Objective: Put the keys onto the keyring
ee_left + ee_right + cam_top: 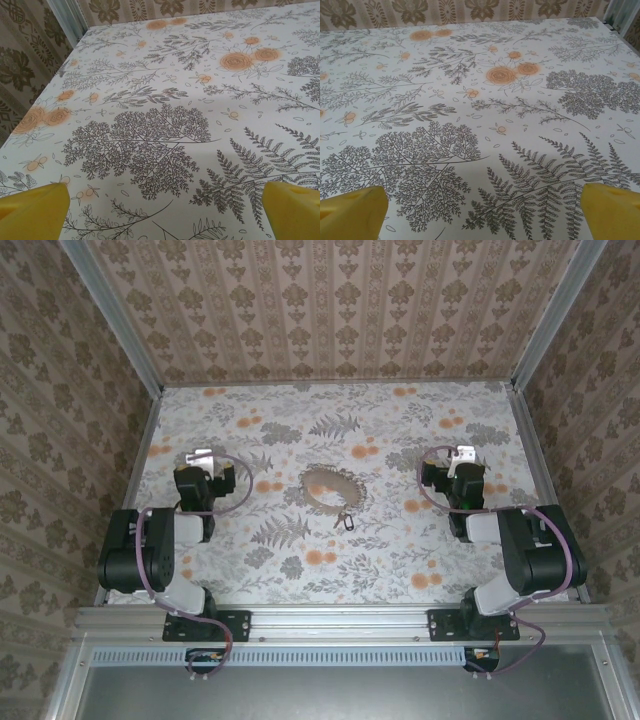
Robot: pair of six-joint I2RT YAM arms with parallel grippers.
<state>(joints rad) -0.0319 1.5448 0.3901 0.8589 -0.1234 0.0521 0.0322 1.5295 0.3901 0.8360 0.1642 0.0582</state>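
You are at the opening step, with nothing picked up yet. A tan oval with a frilly edge lies at the centre of the overhead frame on the floral-print table [400, 550]. The tiny dark oblong keyring lies just below it, with the small brownish keys at its left. The left gripper [203, 457] and right gripper [462, 455] both gape wide, empty. Next you likely need a low, fine pinch on the key.

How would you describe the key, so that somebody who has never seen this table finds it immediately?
Find the tan oval lying in the middle of the floral table. The key lies just by the oval's near edge, slightly to the right. It is tiny and brownish, unlike the flat orange and grey print around it.
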